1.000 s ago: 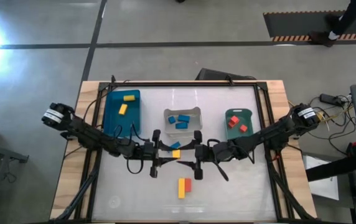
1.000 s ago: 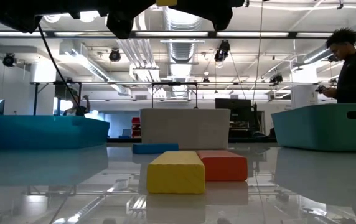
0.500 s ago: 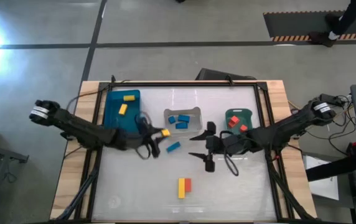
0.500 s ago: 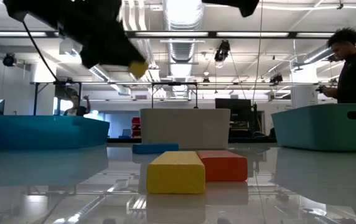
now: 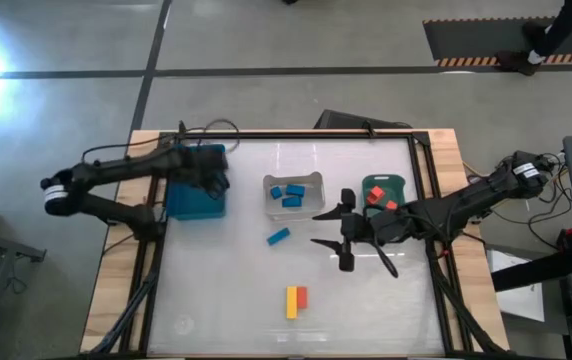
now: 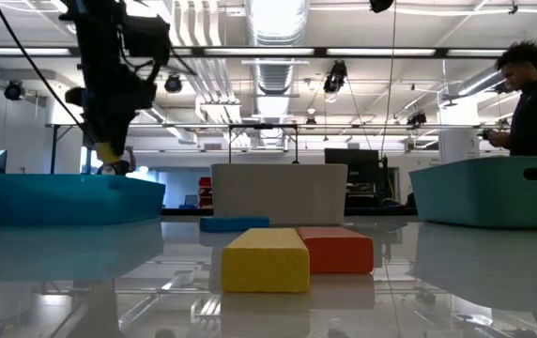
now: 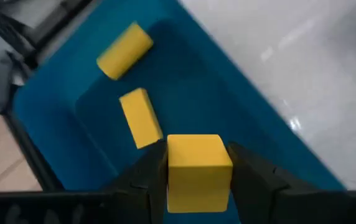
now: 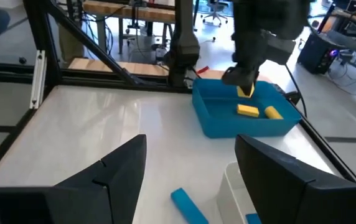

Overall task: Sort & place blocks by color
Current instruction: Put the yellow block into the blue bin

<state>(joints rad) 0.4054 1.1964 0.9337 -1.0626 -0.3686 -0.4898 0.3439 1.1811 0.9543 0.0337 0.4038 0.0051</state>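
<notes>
My left gripper hangs over the blue bin, shut on a yellow cube; the low view shows the cube just above the bin's rim. Two yellow blocks lie on that bin's floor. My right gripper is open above bare table, right of centre. A blue bar lies flat on the table. A yellow block and a red block lie side by side near the table's near edge. My left gripper pinches the yellow cube between its two fingers, one on each opposite side face. It comes from above, pointing down. The cube is lifted clear, level, over the inside of the blue bin.
A clear bin holding blue blocks stands at the table's middle. A green bin with red blocks stands to its right. A person stands in the room beyond the table. Open tabletop lies along the near edge.
My left gripper has carried the yellow cube from the table's middle toward the far left and now holds it over the blue bin, lower than before. My right gripper has drawn back toward the table's right edge. The blocks on the table have stayed put.
</notes>
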